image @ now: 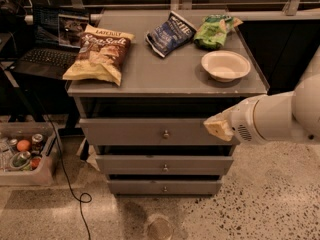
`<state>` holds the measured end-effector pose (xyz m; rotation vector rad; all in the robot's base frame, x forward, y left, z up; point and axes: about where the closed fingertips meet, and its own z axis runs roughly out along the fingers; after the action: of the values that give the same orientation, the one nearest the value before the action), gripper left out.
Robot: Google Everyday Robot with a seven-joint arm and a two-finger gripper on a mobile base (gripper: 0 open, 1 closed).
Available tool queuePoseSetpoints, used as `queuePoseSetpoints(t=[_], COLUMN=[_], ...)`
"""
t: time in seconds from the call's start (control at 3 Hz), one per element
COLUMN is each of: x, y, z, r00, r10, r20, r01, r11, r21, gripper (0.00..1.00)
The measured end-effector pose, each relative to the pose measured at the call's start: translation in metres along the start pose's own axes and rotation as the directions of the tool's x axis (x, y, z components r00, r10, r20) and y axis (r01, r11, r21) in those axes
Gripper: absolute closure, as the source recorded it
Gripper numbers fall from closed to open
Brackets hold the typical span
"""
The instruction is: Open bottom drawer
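Note:
The bottom drawer (150, 187) is the lowest and narrowest grey front of three, with a small round knob (164, 188) at its centre; it looks shut. Above it are the mid-sized drawer (150, 164) and the widest top drawer (130, 131). My gripper (218, 127) comes in from the right on a thick white arm (280, 116). It hovers in front of the right end of the top drawer, well above and to the right of the bottom drawer's knob. It touches nothing that I can see.
The cabinet top (165, 79) holds a tan chip bag (101, 54), a blue bag (169, 33), a green bag (215, 30) and a white bowl (225, 65). A laptop (47, 49) stands at left. A bin of cans (22, 154) and a cable (70, 184) lie on the floor at left.

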<state>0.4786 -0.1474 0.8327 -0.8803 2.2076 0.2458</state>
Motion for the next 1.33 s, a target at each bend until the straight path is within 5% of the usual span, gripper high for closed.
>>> queuePoseSetpoints(t=[0.33,0.67,1.33], x=[0.000,0.010,0.090], y=[0.000,0.008,0.032], z=[0.000,0.010,0.088], r00=[1.000,1.000,0.986], r10=[0.000,0.004,0.145], r20=[0.000,0.022,0.076], r01=[0.000,-0.004,-0.136], r11=[1.0000,0.9997,0.9832], r21=[0.000,-0.023,-0.122], gripper=[1.00,1.00,1.00])
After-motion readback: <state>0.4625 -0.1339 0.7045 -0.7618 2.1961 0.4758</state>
